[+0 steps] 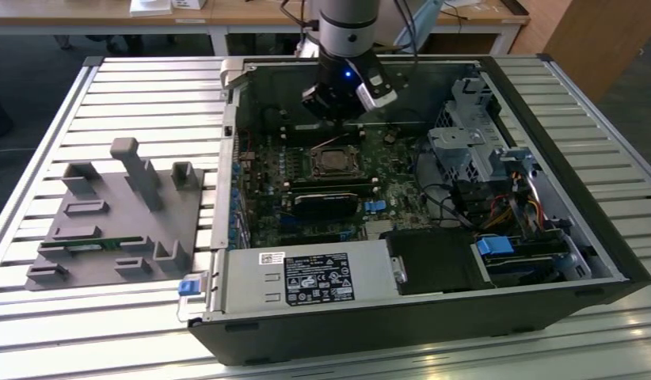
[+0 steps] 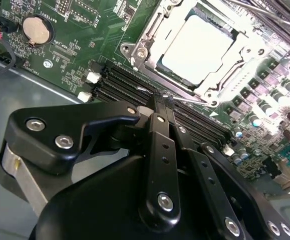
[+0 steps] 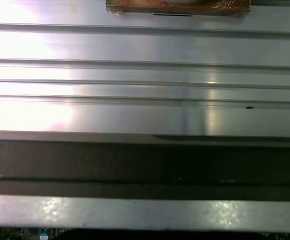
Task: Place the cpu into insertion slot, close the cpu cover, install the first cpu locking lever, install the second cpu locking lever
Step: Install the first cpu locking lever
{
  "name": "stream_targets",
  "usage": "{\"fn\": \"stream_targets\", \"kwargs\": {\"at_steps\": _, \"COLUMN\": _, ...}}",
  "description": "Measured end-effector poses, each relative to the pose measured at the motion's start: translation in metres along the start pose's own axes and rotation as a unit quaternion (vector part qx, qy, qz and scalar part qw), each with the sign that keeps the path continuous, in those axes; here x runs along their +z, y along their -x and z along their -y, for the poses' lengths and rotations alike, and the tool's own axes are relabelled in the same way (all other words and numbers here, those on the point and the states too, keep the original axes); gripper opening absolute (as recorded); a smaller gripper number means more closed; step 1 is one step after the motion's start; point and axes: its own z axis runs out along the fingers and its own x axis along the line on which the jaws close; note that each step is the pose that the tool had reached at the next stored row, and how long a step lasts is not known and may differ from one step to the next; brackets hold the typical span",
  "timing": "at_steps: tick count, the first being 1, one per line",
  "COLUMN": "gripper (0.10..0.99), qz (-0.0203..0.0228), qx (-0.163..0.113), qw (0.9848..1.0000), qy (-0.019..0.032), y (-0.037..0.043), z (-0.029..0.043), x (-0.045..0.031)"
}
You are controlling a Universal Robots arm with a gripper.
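Now, matte black pincer (image 2: pixel 160 98) closed tight, empty, near smooth pale square cpu (image 2: pixel 197 50)

High exterior view looks down from afar into the open case (image 1: pixel 410 321), with the gripper (image 1: pixel 340 117) over the board (image 1: pixel 264 170). Second wrist view, close behind the gripper, shares that board. First wrist view closely faces table slats (image 3: pixel 145 50) past the case wall (image 3: pixel 145 160).

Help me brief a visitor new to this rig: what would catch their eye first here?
An open black computer case lies on a slatted table, the gripper hanging over its green board. In the second wrist view the pale cpu sits framed by the cpu cover, just beyond the gripper. A grey fixture lies at the exterior view's left.
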Motion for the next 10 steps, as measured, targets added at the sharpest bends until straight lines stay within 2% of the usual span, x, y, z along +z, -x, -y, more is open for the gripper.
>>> {"fn": "stream_targets", "kwargs": {"at_steps": 10, "gripper": 0.106, "qz": -0.0028, "qx": 0.0, "qw": 1.0, "qy": 0.0, "y": 0.005, "z": 0.0007, "x": 0.011}}
